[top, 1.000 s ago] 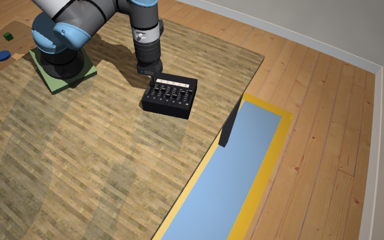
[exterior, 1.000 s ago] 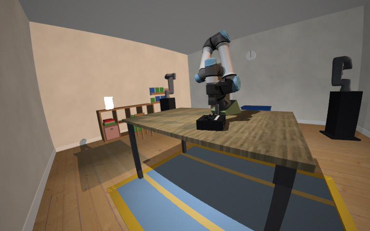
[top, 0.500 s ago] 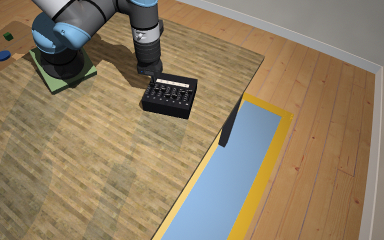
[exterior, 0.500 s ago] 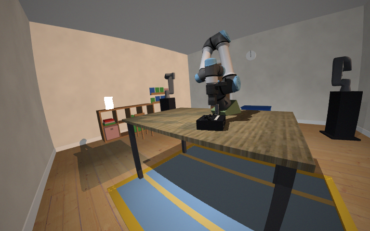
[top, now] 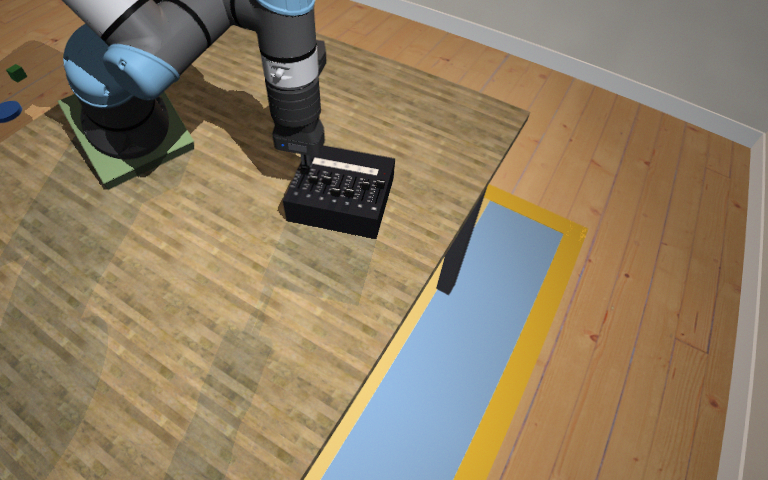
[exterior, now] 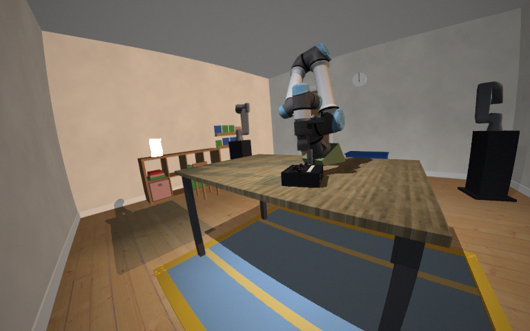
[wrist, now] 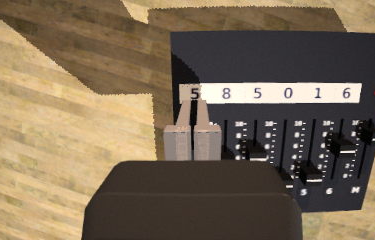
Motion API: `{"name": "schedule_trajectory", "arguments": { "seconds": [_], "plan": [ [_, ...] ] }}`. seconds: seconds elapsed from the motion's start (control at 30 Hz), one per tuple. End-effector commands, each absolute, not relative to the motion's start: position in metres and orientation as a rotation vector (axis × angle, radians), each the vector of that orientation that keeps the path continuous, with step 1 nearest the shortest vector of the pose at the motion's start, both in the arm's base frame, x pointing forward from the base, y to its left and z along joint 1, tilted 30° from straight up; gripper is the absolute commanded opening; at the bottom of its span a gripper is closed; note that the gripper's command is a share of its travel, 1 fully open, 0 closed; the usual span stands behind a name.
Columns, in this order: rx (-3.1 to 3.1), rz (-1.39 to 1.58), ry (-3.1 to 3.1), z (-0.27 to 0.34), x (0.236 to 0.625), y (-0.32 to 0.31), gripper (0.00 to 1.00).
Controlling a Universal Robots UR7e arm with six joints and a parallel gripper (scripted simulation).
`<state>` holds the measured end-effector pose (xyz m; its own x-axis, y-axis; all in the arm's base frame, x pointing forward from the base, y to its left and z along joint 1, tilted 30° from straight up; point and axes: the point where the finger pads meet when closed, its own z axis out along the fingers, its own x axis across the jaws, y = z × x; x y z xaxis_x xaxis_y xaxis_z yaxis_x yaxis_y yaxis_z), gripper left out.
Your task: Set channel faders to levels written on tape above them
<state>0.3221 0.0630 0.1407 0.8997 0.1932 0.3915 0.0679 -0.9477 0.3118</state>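
The black lighting desk (top: 342, 191) stands on its feet on the wooden table; it also shows in the exterior view (exterior: 301, 174) and the wrist view (wrist: 284, 120). Its white tape (wrist: 270, 93) reads 5, 8, 5, 0, 1, 6. My gripper (wrist: 194, 115) is shut, with nothing between the fingers. Its tips are down at the leftmost channel's slot (top: 303, 168), just below the first "5". My fingers and wrist hide that fader's cap. The master fader (wrist: 372, 134) stands near the top of its scale. The channel 6 cap (wrist: 342, 145) is higher than the channel 5 cap (wrist: 310, 172).
The arm's base stands on a green plate (top: 126, 139) at the table's far left. A green cube (top: 16, 72) and a blue disc (top: 6, 111) lie beyond it. The table's right edge (top: 465, 237) runs close to the desk, with a blue and yellow rug (top: 465, 356) below.
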Motion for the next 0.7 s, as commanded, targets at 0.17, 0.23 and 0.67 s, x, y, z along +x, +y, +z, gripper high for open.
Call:
{"name": "schedule_trajectory", "arguments": {
  "seconds": [0.17,0.23,0.67],
  "plan": [
    [2.773,0.616,0.195,0.1428,0.3227,0.0577,0.0],
    [2.773,0.616,0.195,0.1432,0.3228,0.0565,0.0],
    [2.773,0.616,0.195,0.145,0.3232,0.0511,0.0]
  ]
}}
